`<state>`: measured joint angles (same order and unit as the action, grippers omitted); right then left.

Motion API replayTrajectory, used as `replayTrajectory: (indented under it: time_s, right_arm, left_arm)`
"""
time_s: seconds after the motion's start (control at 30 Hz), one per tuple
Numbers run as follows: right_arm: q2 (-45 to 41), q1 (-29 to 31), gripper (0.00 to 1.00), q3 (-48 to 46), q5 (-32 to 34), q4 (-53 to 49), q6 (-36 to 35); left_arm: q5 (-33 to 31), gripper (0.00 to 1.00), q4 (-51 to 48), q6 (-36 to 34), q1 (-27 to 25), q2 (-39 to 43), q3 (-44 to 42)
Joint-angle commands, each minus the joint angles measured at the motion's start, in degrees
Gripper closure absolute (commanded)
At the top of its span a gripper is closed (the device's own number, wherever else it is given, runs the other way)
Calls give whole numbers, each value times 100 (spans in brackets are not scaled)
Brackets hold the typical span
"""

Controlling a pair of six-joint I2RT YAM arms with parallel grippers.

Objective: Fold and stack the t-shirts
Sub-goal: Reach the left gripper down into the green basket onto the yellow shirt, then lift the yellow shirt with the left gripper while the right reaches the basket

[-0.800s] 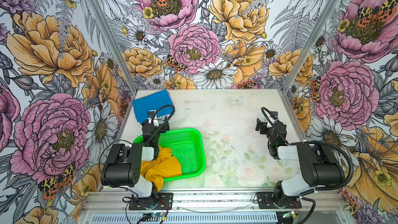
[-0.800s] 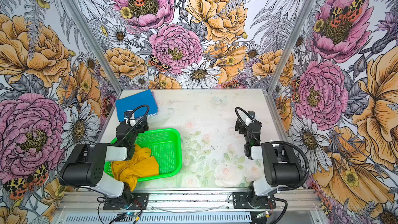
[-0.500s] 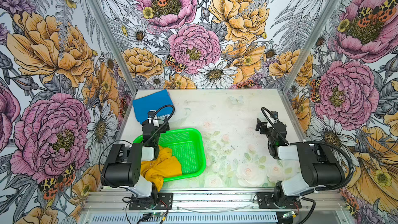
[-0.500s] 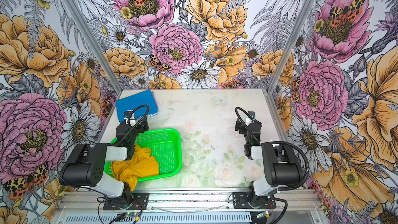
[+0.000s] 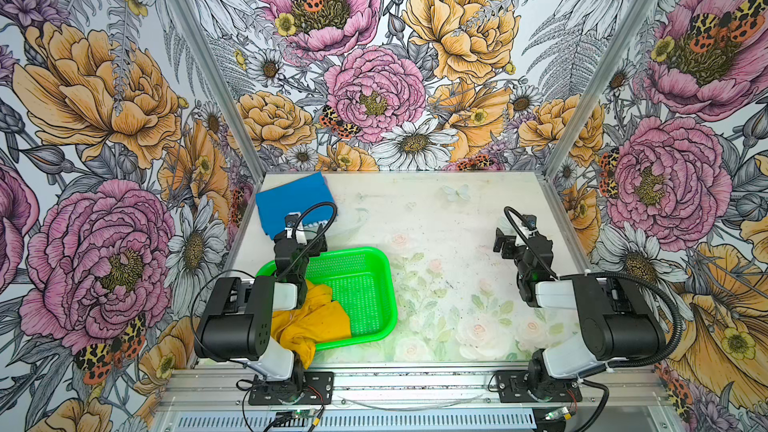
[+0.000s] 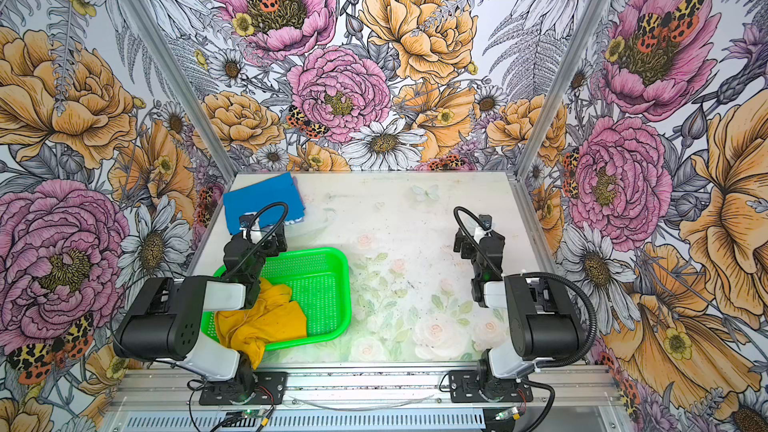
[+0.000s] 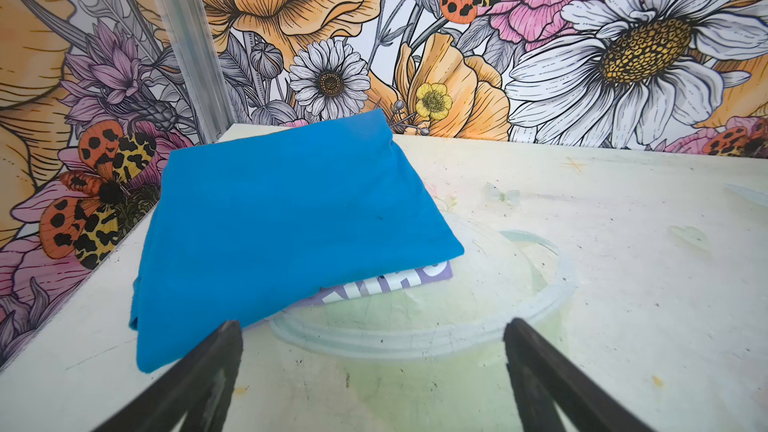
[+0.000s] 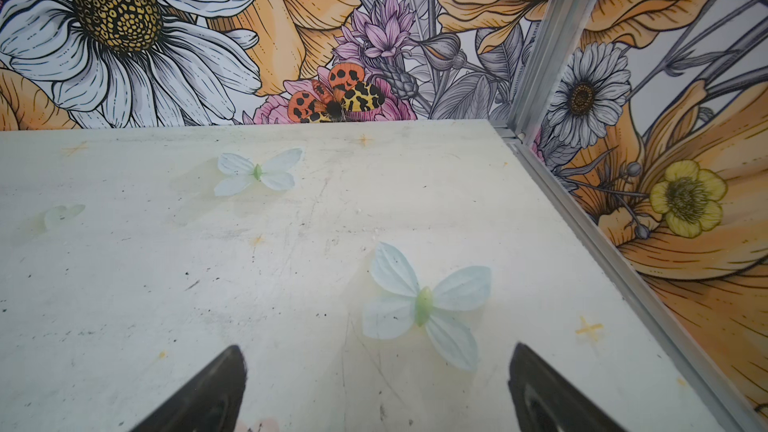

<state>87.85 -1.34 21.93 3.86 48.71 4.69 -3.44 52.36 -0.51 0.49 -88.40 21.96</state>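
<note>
A blue t-shirt point(image 5: 291, 200) point(image 6: 262, 198) lies folded flat at the back left corner of the table. In the left wrist view this blue t-shirt point(image 7: 286, 218) rests on a folded lavender t-shirt with white letters point(image 7: 399, 280). A mustard-yellow t-shirt point(image 5: 311, 322) point(image 6: 262, 317) sits crumpled in the green basket point(image 5: 353, 250) point(image 6: 320, 252), spilling over its near left rim. My left gripper point(image 5: 304, 239) point(image 7: 372, 328) hovers open over the basket's far rim, pointing at the blue shirt, holding nothing. My right gripper point(image 5: 519, 238) point(image 8: 376, 351) hangs open over bare table at the right.
Floral walls with aluminium posts close in the table point(image 5: 436, 218) on three sides. Flat butterfly prints point(image 8: 424, 305) mark the table near the right gripper. Both arm bases stand on the front rail. The left arm's elbow covers the basket's left end.
</note>
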Motion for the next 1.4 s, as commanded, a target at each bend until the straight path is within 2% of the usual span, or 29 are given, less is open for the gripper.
replayTrajectory:
  time_s: [0.0,0.07,0.17,0.27,0.37,0.47,0.53,0.63,0.73,0.8,0.87,0.97,1.07,1.1,1.17,1.2,1.23,1.27,1.37]
  right_arm:
    - [30,57,1,77,185,78,-46]
    - [30,60,0,76,177,79,-40]
    - [30,60,1,79,190,83,-43]
    - [24,55,1,81,194,84,-42]
    - [21,61,1,70,190,87,-46]
    - [-97,78,0,200,160,-197,-86]
    - [-461,197,1,756,285,-1489,-183]
    - [-748,413,1,1571,157,-2984,-306]
    - [-1030,757,0,2409,-421,-4350,-21]
    - [-1101,1112,1,2899,-619,-5143,58]
    - [-1148,1564,1,3307,-847,-5813,118]
    - [-1311,2163,1,3488,-1145,-6179,314]
    - [-1468,2768,1,3573,-1544,-6222,656]
    - [-1459,3004,1,3638,-1694,-6218,760]
    - [-1352,3485,1,3803,-1885,-6228,940]
    - [-1268,3753,0,3892,-1985,-6233,1026]
    - [-1127,4018,0,3990,-2007,-6223,1119]
    - [-1011,4221,1,4084,-2005,-6221,1191]
    - [-396,4892,1,4456,-1967,-6223,1463]
  left_arm:
    - [-1014,1,-814,-41,-247,358,345]
    - [-1938,1,-1989,36,-489,681,820]
    - [-3232,1,-3859,626,-795,1083,1610]
    - [-4387,1,-5780,1651,-1235,1502,2227]
    - [-4959,1,-8070,2958,-1753,1850,2783]
    - [-4594,1,-9791,3776,-2288,2076,3160]
    - [-4370,1,-10676,4416,-2769,2282,3202]
    - [-3950,1,-11436,5221,-3322,2654,2970]
    - [-3338,1,-11694,5744,-3548,3093,2575]
    - [-2996,1,-11736,6040,-3569,3368,2267]
    - [-2918,1,-11813,6345,-3549,3599,1943]
    - [-2676,1,-11739,6524,-3205,3742,1566]
    - [-2373,4,-11324,6376,-2719,3753,1270]
    - [-2252,10,-11131,6254,-2535,3747,1174]
    - [-2060,28,-10802,5998,-2153,3727,1045]
    - [-1943,52,-10620,5810,-1922,3734,1008]
    - [-1830,82,-10497,5603,-1711,3761,1043]
    - [-1770,98,-10414,5420,-1577,3833,1118]
    - [-1781,100,-10263,4683,-1441,4131,1629]
